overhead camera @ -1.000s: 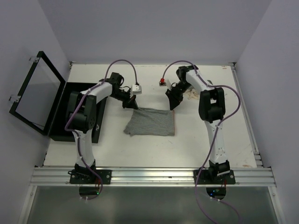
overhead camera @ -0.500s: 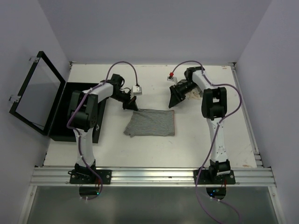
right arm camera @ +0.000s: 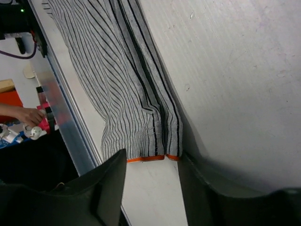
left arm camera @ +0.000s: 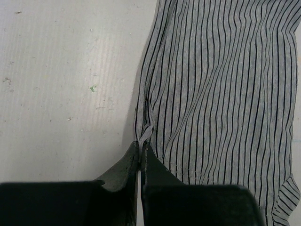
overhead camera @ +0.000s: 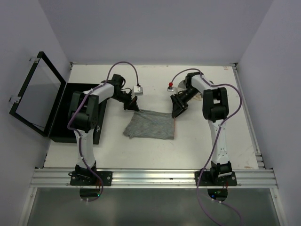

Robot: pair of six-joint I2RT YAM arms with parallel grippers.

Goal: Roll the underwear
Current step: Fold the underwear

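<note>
Now right gripper [right arm camera: 150, 159] back at underwear [overhead camera: 150, 125] corner, jaws apart; left gripper [left arm camera: 140, 147] stays clamped on underwear edge.

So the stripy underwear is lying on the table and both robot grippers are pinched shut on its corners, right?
Not quite. Only the left gripper is pinched shut on the underwear. The right gripper is open, its jaws apart on either side of the orange-edged corner, as the right wrist view shows.
</note>
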